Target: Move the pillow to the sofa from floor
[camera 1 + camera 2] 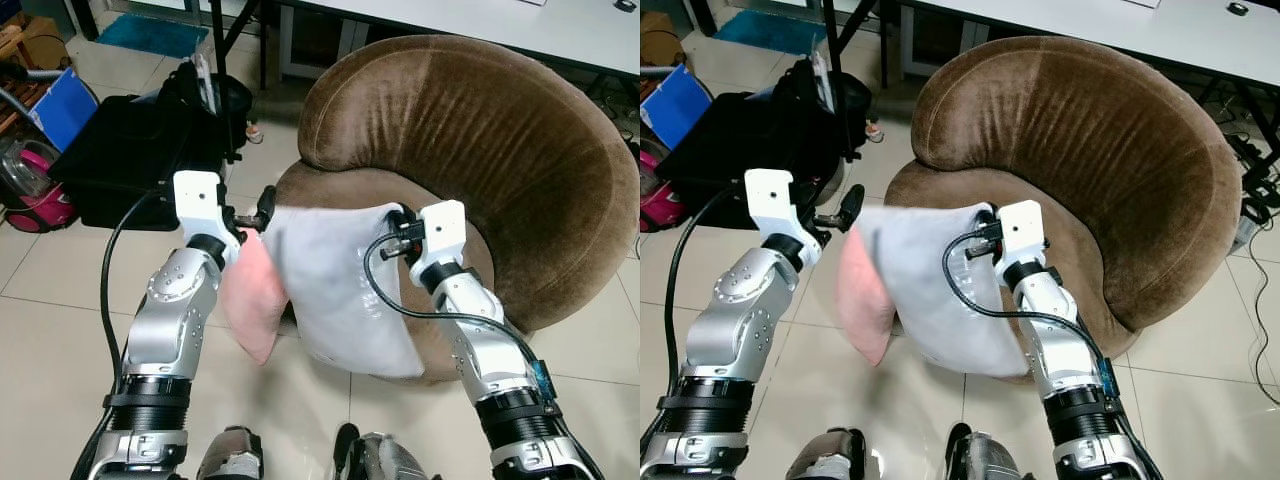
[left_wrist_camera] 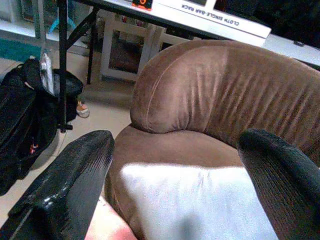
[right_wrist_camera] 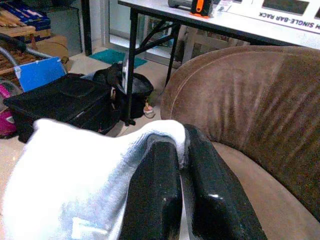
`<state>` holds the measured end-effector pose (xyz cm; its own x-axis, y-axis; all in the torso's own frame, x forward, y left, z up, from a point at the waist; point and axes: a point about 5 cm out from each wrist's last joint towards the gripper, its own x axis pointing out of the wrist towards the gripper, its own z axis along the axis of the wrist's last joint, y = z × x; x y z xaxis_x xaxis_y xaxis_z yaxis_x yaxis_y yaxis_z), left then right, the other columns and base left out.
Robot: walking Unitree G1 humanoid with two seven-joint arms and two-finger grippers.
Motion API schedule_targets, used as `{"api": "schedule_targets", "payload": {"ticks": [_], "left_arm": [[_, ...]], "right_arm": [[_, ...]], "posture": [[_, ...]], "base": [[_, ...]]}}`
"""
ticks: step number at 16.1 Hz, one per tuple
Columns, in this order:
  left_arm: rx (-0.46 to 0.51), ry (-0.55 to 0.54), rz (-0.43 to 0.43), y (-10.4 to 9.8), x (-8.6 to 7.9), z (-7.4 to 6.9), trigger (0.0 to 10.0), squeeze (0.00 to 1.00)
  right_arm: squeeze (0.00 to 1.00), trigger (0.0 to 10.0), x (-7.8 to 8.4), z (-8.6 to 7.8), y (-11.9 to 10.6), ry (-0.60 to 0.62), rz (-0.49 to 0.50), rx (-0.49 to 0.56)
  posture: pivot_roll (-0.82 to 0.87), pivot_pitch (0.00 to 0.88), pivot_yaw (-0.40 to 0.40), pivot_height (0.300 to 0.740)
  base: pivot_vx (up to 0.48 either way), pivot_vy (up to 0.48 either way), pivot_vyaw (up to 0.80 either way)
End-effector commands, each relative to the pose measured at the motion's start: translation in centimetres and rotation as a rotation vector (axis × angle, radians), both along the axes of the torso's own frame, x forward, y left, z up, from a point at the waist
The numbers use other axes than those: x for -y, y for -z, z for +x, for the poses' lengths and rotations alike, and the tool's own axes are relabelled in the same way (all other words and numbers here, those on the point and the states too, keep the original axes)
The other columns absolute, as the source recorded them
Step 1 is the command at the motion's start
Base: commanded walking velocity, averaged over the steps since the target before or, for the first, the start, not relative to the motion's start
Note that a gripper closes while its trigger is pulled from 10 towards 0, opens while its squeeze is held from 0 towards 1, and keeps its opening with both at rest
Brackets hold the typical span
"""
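The white pillow hangs at the front edge of the sofa (image 1: pixel 520 170), its top corner pinched in the right gripper (image 1: pixel 398 238), whose jaws are pressed together on the white fabric, as the right wrist view shows with the cloth bunched over the two black fingers (image 3: pixel 160 200). The rest of the pillow droops down in front of the seat cushion toward the tiled floor (image 1: pixel 60 330), with a separate pink pillow beside it toward the robot's left arm. The left gripper (image 1: pixel 262 208) sits just beside the pillow's upper left edge with its jaws spread wide apart; in the left wrist view the white fabric lies between and below the two fingers (image 2: pixel 75 175), and whether either one touches it cannot be told. The sofa is a round brown velvet tub chair with a high curved back, and its seat behind the pillow is bare. To the robot's left on the floor stand a black bag (image 1: pixel 130 150), a blue folder (image 1: pixel 62 105) and a pink and grey vacuum cleaner (image 1: pixel 35 190). Behind the sofa runs a white tabletop (image 1: pixel 500 25) on black legs, and a teal mat (image 1: pixel 150 35) lies on the floor beyond the bag.
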<state>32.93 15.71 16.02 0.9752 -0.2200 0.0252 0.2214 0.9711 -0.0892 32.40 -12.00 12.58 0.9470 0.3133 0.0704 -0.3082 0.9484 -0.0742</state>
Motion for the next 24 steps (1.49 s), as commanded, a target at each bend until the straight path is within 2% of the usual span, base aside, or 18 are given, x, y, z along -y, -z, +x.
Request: {"api": "schedule_targets", "payload": {"ticks": [1, 5, 6, 8, 13, 14, 24], "left_arm": [[0.005, 0.010, 0.001, -0.1, 0.2, 0.2, 10.0, 0.00], [0.005, 0.001, 0.001, -0.1, -0.2, 0.5, 10.0, 0.00], [0.007, 0.002, 0.002, -0.1, -0.2, 0.5, 10.0, 0.00], [0.011, 0.011, 0.006, -0.2, 0.0, 0.6, 10.0, 0.00], [0.018, 0.015, 0.003, -0.3, -0.2, 1.1, 10.0, 0.00], [0.020, 0.009, 0.005, -0.3, -0.4, 1.1, 10.0, 0.00], [0.027, 0.018, 0.018, -0.2, -0.6, 1.3, 10.0, 0.00]], "right_arm": [[0.00, 10.0, 0.4, 0.2, -1.1, 0.019, 0.005, 0.040], [0.00, 10.0, 0.4, 0.5, -1.4, 0.026, 0.008, 0.053], [0.00, 10.0, 0.6, 0.6, -1.9, 0.036, 0.012, 0.074], [0.00, 10.0, 1.1, 0.8, -2.8, 0.049, 0.010, 0.110], [0.00, 10.0, 0.9, 1.1, -2.4, 0.060, 0.006, 0.097], [0.00, 10.0, 0.8, 1.0, -2.3, 0.059, 0.008, 0.097], [0.00, 10.0, 0.8, 1.3, -2.0, 0.071, 0.003, 0.098]], "posture": [[0.17, 0.143, -0.091, 0.740], [0.17, 0.117, -0.060, 0.740], [0.16, 0.125, -0.084, 0.740], [0.14, 0.121, -0.080, 0.740], [0.12, 0.106, -0.061, 0.740], [0.12, 0.104, -0.079, 0.740], [0.10, 0.082, -0.083, 0.740]], "base": [[0.000, 0.000, 0.00], [0.000, 0.000, 0.00], [0.000, 0.000, 0.00], [0.000, 0.000, 0.00], [0.000, 0.000, 0.00], [0.000, 0.000, 0.00], [0.000, 0.000, 0.00]]}}
